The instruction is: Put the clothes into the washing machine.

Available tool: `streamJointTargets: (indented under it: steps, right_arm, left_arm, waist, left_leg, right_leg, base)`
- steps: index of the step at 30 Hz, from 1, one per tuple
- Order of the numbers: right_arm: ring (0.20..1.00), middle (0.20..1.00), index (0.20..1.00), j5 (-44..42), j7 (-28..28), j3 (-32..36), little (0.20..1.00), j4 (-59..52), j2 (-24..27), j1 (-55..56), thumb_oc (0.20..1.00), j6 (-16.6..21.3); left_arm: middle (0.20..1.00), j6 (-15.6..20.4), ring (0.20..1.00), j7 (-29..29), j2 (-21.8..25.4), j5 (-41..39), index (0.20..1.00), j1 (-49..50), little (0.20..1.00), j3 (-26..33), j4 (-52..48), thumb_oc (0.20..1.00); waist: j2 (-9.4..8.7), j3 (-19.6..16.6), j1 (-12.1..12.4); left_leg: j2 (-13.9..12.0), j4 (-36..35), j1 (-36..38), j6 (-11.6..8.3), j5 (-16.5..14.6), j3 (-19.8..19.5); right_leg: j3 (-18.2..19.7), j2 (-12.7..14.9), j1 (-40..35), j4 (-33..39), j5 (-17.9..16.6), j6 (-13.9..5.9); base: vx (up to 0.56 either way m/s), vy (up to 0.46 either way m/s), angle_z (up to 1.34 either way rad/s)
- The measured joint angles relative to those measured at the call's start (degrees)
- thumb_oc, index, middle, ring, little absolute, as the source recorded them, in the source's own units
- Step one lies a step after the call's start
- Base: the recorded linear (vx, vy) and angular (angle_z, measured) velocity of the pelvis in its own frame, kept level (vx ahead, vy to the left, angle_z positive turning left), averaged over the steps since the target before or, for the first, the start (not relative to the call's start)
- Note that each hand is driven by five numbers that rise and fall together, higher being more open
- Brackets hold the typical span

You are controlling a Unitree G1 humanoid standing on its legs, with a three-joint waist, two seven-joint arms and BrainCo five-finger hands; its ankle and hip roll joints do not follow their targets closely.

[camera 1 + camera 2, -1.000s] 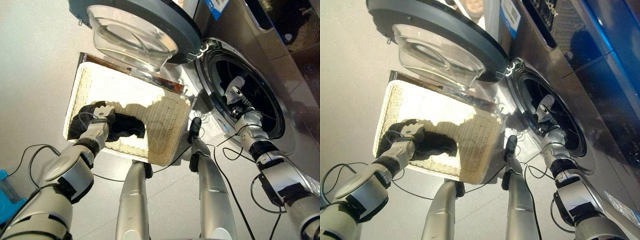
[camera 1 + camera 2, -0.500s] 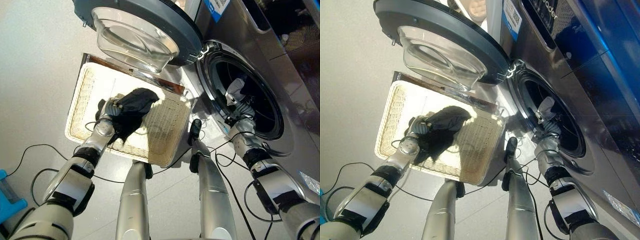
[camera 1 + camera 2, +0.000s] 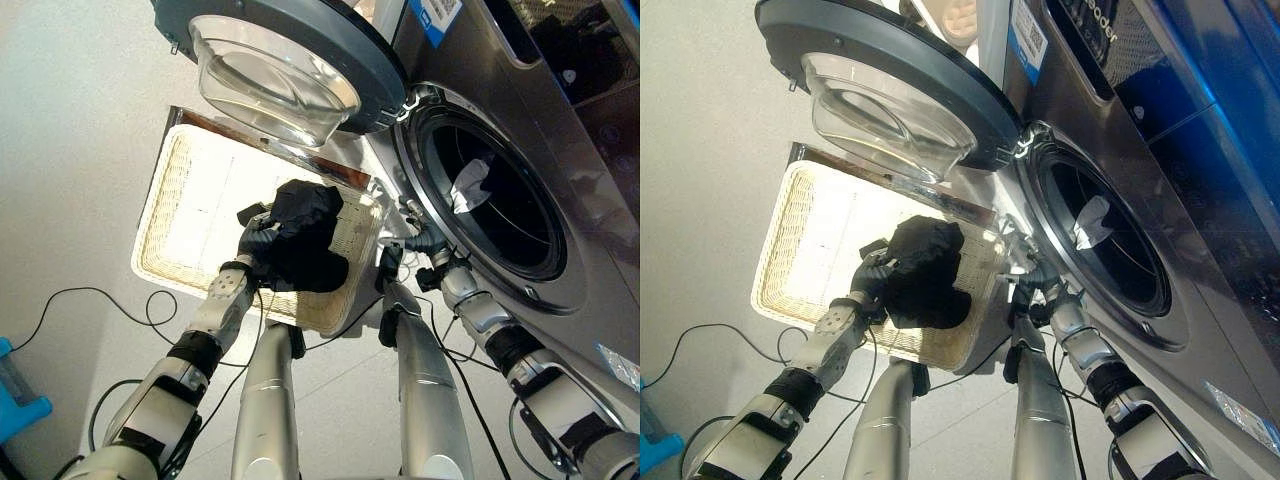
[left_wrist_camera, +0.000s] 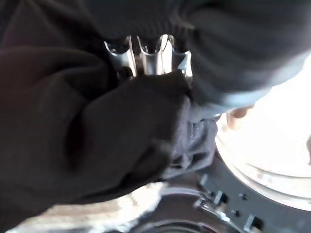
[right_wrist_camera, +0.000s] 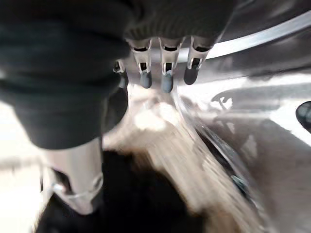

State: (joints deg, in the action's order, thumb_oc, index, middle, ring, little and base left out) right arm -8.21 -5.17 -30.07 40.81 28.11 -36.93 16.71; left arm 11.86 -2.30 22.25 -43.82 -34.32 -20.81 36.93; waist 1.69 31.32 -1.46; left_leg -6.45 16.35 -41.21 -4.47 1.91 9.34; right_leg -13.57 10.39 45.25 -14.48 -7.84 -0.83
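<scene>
Pale floor lies under the wicker basket (image 3: 180, 230), above whose right end the left hand (image 3: 258, 240) clutches bunched black clothes (image 3: 305, 235), while the right hand (image 3: 425, 240) hangs slack-fingered and unladen below the washing machine (image 3: 480, 190) opening.

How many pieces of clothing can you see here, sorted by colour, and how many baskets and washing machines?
Black clothing: 1, a bundle held in the left hand above the basket
White clothing: 1, a piece inside the drum
Wicker baskets: 1, on the floor
Washing machines: 1, door open
Total: 4
</scene>
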Motion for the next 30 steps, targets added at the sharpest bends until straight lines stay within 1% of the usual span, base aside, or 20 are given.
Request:
streamJointTargets:
  steps: [2,3,4,5,6,9,13,14,15,18,19,21,23,24,27,30]
  right_arm:
    - [1.0,1.0,1.0,0.0,2.78,-0.38,1.0,0.27,0.31,-0.79,1.0,-0.19]
    - [1.0,1.0,1.0,0.0,2.78,-0.38,1.0,0.27,0.31,-0.79,1.0,-0.19]
    - [1.0,1.0,1.0,-0.03,4.67,-1.56,1.0,0.28,0.46,-1.43,1.0,-1.01]
    - [1.0,1.0,1.0,-0.13,5.29,-2.05,1.0,0.24,0.41,-2.12,1.0,-1.31]
    - [1.0,1.0,1.0,-1.77,7.16,-3.04,1.0,0.31,-0.03,-3.19,1.0,-2.71]
    - [1.0,1.0,1.0,-3.8,9.22,-3.6,1.0,0.59,-1.17,-4.92,1.0,-4.06]
    - [1.0,1.0,1.0,-4.35,12.33,-4.58,1.0,2.75,-3.4,-7.5,1.0,-8.23]
    - [1.0,1.0,1.0,-4.31,12.87,-4.65,1.0,2.79,-3.49,-7.51,1.0,-8.76]
    - [1.0,1.0,1.0,-4.28,13.11,-4.74,1.0,2.82,-3.57,-7.91,1.0,-9.0]
    - [1.0,1.0,1.0,-4.25,13.52,-5.7,1.0,3.58,-3.72,-8.06,1.0,-10.33]
    - [1.0,1.0,1.0,-4.22,13.72,-5.82,1.0,4.39,-4.21,-8.09,1.0,-10.56]
    - [1.0,1.0,1.0,-4.0,13.97,-5.87,1.0,5.3,-4.7,-8.29,1.0,-10.92]
    - [1.0,1.0,1.0,-2.69,14.01,-6.37,1.0,7.67,-5.75,-9.59,1.0,-11.24]
    - [1.0,1.0,1.0,-2.48,14.01,-6.38,1.0,8.05,-5.96,-9.87,1.0,-11.37]
    - [1.0,1.0,1.0,1.62,13.93,-6.63,1.0,11.84,-7.75,-12.08,1.0,-12.25]
    - [1.0,1.0,1.0,4.7,13.23,-6.85,1.0,13.68,-8.36,-13.12,1.0,-12.86]
  left_arm:
    - [0.2,-0.77,0.2,-1.9,-0.13,-2.57,0.2,-0.63,0.2,-0.06,-0.31,0.2]
    - [0.2,-0.77,0.2,-1.9,-0.13,-2.57,0.2,-0.63,0.2,-0.06,-0.31,0.2]
    - [0.2,-1.49,0.2,-3.02,-0.15,-4.7,0.2,-0.73,0.2,-0.07,-0.9,0.2]
    - [0.2,-1.64,0.2,-3.25,-0.21,-5.16,0.2,-0.68,0.2,-0.09,-1.24,0.2]
    - [0.2,-2.48,0.2,-3.97,-0.43,-6.86,0.2,-0.54,0.2,-0.25,-2.42,0.2]
    - [0.2,-3.38,0.2,-4.83,-1.07,-7.25,0.2,-1.08,0.2,-0.44,-2.48,0.2]
    - [0.2,-6.32,0.2,-5.99,-1.59,-11.52,0.2,-1.79,0.2,-0.47,-4.36,0.2]
    - [0.2,-6.59,0.2,-6.39,-1.94,-12.0,0.2,-1.92,0.2,-0.45,-4.55,0.2]
    - [0.2,-6.81,0.2,-6.6,-2.05,-12.28,0.2,-1.95,0.2,-0.43,-4.83,0.2]
    - [0.2,-9.36,0.2,-7.69,-2.61,-15.99,0.2,-1.88,0.2,-0.44,-7.72,0.2]
    - [0.2,-10.35,0.2,-8.33,-3.03,-16.83,0.2,-1.89,0.2,-0.48,-8.62,0.2]
    - [0.2,-11.03,0.2,-9.0,-3.64,-18.16,0.2,-1.89,0.2,-0.5,-9.15,0.2]
    - [0.2,-12.74,0.2,-9.16,-4.39,-18.67,0.2,-1.98,0.2,-0.53,-9.37,0.2]
    - [0.2,-13.03,0.2,-9.2,-4.58,-18.94,0.2,-1.96,0.2,-0.61,-9.49,0.2]
    - [0.2,-16.8,0.2,-9.37,-6.56,-21.78,0.2,-1.9,0.2,-0.54,-11.03,0.2]
    - [0.2,-18.36,0.2,-9.45,-8.42,-23.37,0.2,-1.92,0.2,-0.47,-11.44,0.2]
  waist:
    - [0.0,0.0,0.5]
    - [0.0,0.0,0.5]
    - [0.0,0.0,0.78]
    - [0.0,0.0,0.88]
    - [0.0,0.0,1.0]
    - [0.0,0.0,1.1]
    - [0.0,0.0,1.19]
    - [0.01,0.0,1.31]
    - [0.01,-0.01,1.61]
    - [0.01,-0.01,2.32]
    - [0.01,-0.01,2.3]
    - [0.01,-0.01,2.5]
    - [0.01,-0.01,2.43]
    - [0.01,0.0,2.43]
    - [0.03,0.0,2.68]
    - [0.04,0.0,3.08]
  left_leg:
    - [-0.02,-0.01,0.01,0.0,0.0,-0.01]
    - [-0.02,-0.01,0.01,0.0,0.0,-0.01]
    - [-0.01,-0.01,0.0,0.0,0.0,-0.04]
    - [0.0,-0.01,-0.01,0.0,0.01,-0.05]
    - [0.07,-0.01,0.02,0.0,0.02,-0.12]
    - [0.32,0.0,0.07,0.14,0.18,-0.24]
    - [0.77,0.05,0.54,0.4,0.43,-0.47]
    - [0.8,0.06,0.74,0.41,0.44,-0.56]
    - [0.85,0.05,0.84,0.42,0.45,-0.65]
    - [1.06,0.03,0.87,0.44,0.57,-1.09]
    - [1.32,-0.03,0.83,0.41,0.8,-1.67]
    - [1.46,-0.17,0.8,0.44,0.98,-1.86]
    - [1.66,-0.44,0.81,0.52,1.19,-1.93]
    - [1.68,-0.51,0.79,0.53,1.23,-1.94]
    - [1.81,-0.98,0.76,0.51,1.51,-2.27]
    - [1.91,-0.98,0.78,0.51,1.53,-2.43]
  right_leg:
    - [-0.03,-0.02,0.0,0.0,0.0,0.02]
    - [-0.03,-0.02,0.0,0.0,0.0,0.02]
    - [-0.07,0.0,0.0,0.0,0.0,0.04]
    - [-0.09,0.03,-0.01,-0.01,-0.02,0.06]
    - [-0.19,0.12,-0.09,-0.03,-0.19,0.31]
    - [-0.29,0.42,-0.21,-0.14,-0.18,0.33]
    - [-0.64,1.04,-0.76,-0.55,-0.11,0.24]
    - [-0.71,1.08,-1.05,-0.56,-0.07,0.21]
    - [-0.8,1.15,-1.19,-0.63,-0.01,0.16]
    - [-1.16,1.46,-1.23,-1.26,0.47,-0.1]
    - [-1.31,1.69,-1.23,-1.83,0.98,-0.15]
    - [-1.49,1.86,-1.22,-2.0,1.09,-0.14]
    - [-1.57,2.04,-1.19,-2.01,1.09,-0.15]
    - [-1.58,2.06,-1.16,-2.01,1.09,-0.15]
    - [-1.9,2.22,-1.04,-2.22,1.28,-0.15]
    - [-2.1,2.38,-1.04,-2.54,1.38,-0.13]
  base:
    - [0.0,0.0,0.0]
    - [0.0,0.0,0.0]
    - [0.0,0.0,0.0]
    - [0.0,0.0,0.0]
    - [0.0,0.0,0.0]
    - [0.0,-0.006,0.04]
    - [0.01,-0.011,0.06]
    - [0.01,-0.011,0.06]
    - [0.01,-0.021,0.06]
    - [0.0,-0.024,0.09]
    - [0.0,-0.028,0.15]
    - [0.0,-0.022,0.11]
    - [-0.01,-0.018,0.04]
    - [0.0,0.0,0.0]
    - [0.0,-0.004,0.03]
    - [0.0,-0.008,0.03]
